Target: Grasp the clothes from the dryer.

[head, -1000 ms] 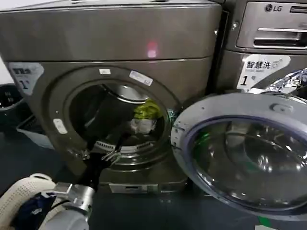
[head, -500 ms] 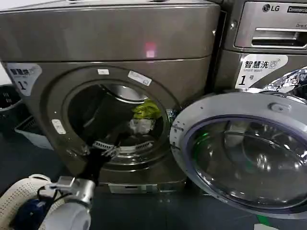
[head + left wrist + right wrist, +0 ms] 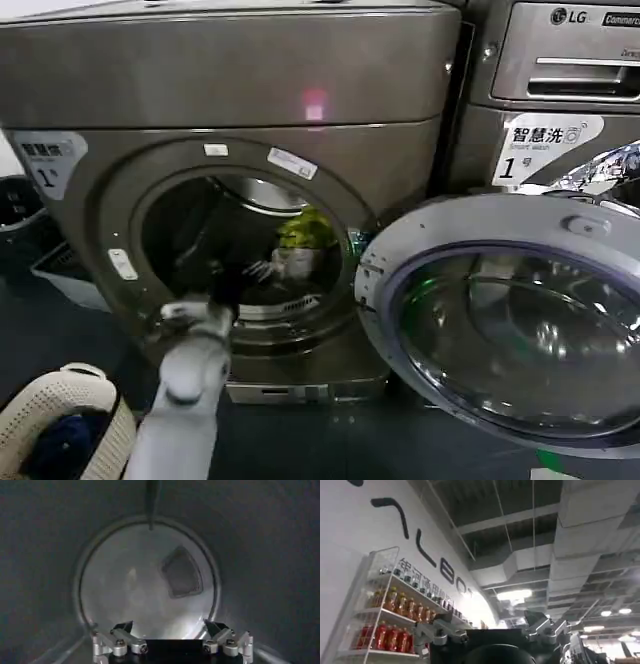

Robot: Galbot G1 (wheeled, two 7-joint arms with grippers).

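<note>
Two small pieces make up the clothes: a lime-green garment (image 3: 305, 228) and a white-grey cloth (image 3: 292, 263) just below it, both inside the dryer (image 3: 230, 90) drum toward its right side. They look light, limp and easy to bunch, so pinching a raised fold should serve. Reaching through the porthole, the left hand (image 3: 262, 270) sits just left of the cloth, fingers spread, grasping nothing. Aimed up at the ceiling, the right hand (image 3: 492, 630) is likewise spread and idle.

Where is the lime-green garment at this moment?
In the head view, the lime-green garment lies inside the dryer drum, toward the porthole's right side, just above the white-grey cloth and beyond the left gripper.
</note>
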